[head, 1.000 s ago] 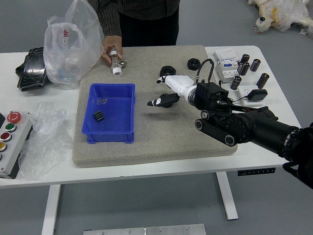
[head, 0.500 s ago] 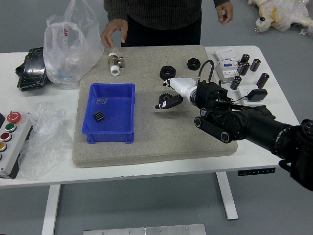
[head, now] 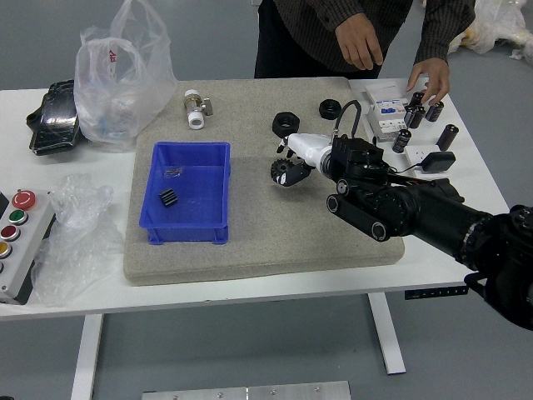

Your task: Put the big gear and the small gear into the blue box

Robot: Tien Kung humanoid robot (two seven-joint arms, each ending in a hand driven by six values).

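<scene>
The robot's black-and-white right hand is at the black toothed gear in the centre of the frame; whether it grasps it, I cannot tell. The open blue plastic box, left of centre, holds a small black ribbed block. At upper right, a person's one hand hangs above the desk, the other by black cylinders.

A gear seemingly lies right of the box.
</scene>
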